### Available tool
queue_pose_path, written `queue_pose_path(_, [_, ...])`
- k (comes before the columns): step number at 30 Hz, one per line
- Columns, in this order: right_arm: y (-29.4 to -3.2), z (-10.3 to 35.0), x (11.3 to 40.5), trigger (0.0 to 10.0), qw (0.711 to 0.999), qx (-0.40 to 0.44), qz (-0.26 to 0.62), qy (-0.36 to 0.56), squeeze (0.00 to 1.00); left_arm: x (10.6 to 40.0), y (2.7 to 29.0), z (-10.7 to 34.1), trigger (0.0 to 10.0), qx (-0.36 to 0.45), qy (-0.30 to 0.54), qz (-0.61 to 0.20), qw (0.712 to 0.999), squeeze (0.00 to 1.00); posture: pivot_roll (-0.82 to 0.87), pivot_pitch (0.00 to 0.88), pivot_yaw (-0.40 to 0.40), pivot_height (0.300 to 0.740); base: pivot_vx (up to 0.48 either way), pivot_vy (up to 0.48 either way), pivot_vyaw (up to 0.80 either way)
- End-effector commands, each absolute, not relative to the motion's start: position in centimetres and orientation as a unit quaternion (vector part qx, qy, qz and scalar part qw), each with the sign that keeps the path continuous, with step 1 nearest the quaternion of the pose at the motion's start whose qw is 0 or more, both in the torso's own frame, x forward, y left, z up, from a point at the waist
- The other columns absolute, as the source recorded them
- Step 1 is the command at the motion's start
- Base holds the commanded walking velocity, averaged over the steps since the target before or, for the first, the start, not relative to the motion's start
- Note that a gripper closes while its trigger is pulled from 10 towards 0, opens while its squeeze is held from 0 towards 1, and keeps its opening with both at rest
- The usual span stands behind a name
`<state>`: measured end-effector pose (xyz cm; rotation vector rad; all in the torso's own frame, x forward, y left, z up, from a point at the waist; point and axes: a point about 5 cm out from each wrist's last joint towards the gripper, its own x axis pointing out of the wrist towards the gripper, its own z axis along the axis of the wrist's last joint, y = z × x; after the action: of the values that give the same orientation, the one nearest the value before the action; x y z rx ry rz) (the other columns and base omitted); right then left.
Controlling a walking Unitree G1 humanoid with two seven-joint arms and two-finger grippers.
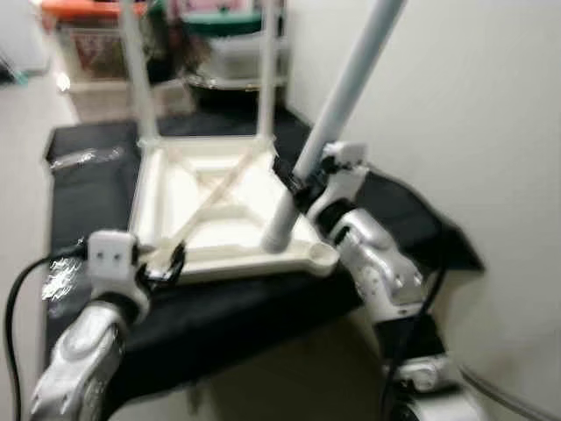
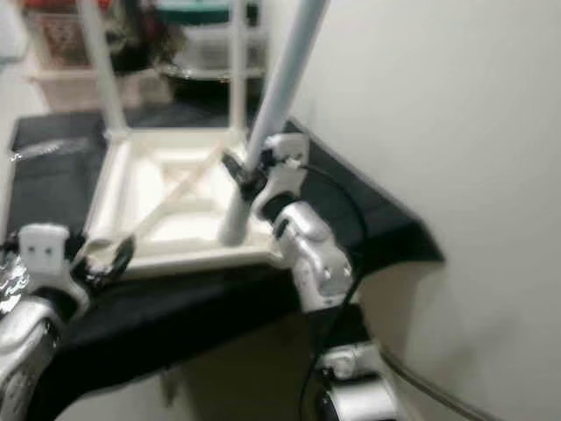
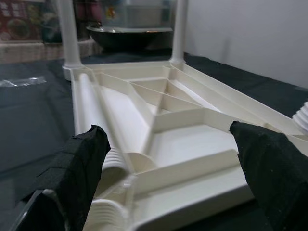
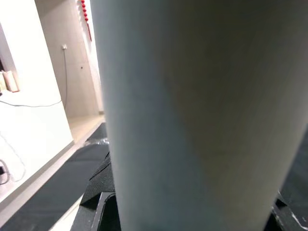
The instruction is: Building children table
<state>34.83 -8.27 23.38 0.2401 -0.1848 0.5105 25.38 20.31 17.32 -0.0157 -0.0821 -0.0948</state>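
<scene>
An upturned table top point(image 1: 206, 206) is laid on a black cloth point(image 1: 88, 184) beside a white wall point(image 1: 473, 105). A leg point(image 1: 337, 114) is grasped by the right gripper point(image 1: 296, 186); the left gripper point(image 3: 168, 163) is held spread at the near corner.

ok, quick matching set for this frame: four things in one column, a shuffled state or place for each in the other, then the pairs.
Things:
1. tabletop
2. tilted leg
3. left pincer
4. right pincer

States:
A. open, at the tabletop's near left corner
B. upside down on the black cloth
C. closed around the leg
D. slanted, lower end at the near right corner

Pairs: 1-B, 2-D, 3-A, 4-C
</scene>
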Motion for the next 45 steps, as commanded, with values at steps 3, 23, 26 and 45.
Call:
queue_pose_path(3, [-8.1,24.3,34.7,10.0,0.953,0.114,0.258,-0.114,0.0,25.5,20.2,17.0,10.0,-0.007,-0.035,-0.039,0.999,0.0,0.06,0.0,-0.07,0.74,0.48,0.0,0.0])
queue_pose_path(23, [-8.2,24.4,34.6,10.0,0.953,0.116,0.253,-0.118,0.0,25.8,19.3,16.6,10.0,0.027,-0.033,-0.045,0.998,0.0,0.06,0.0,-0.068,0.74,0.185,-0.056,0.14])
queue_pose_path(26, [-8.2,24.4,34.6,10.0,0.953,0.116,0.253,-0.119,0.0,25.8,19.1,16.5,10.0,0.034,-0.029,-0.05,0.998,0.0,0.06,0.0,-0.069,0.74,0.0,-0.458,0.0])
queue_pose_path(45, [-7.6,24.2,34.3,10.0,0.937,0.089,0.322,-0.102,0.0,25.8,18.9,16.2,10.0,0.019,-0.027,-0.048,0.998,0.0,0.06,0.0,-0.075,0.74,0.0,-0.272,0.0])
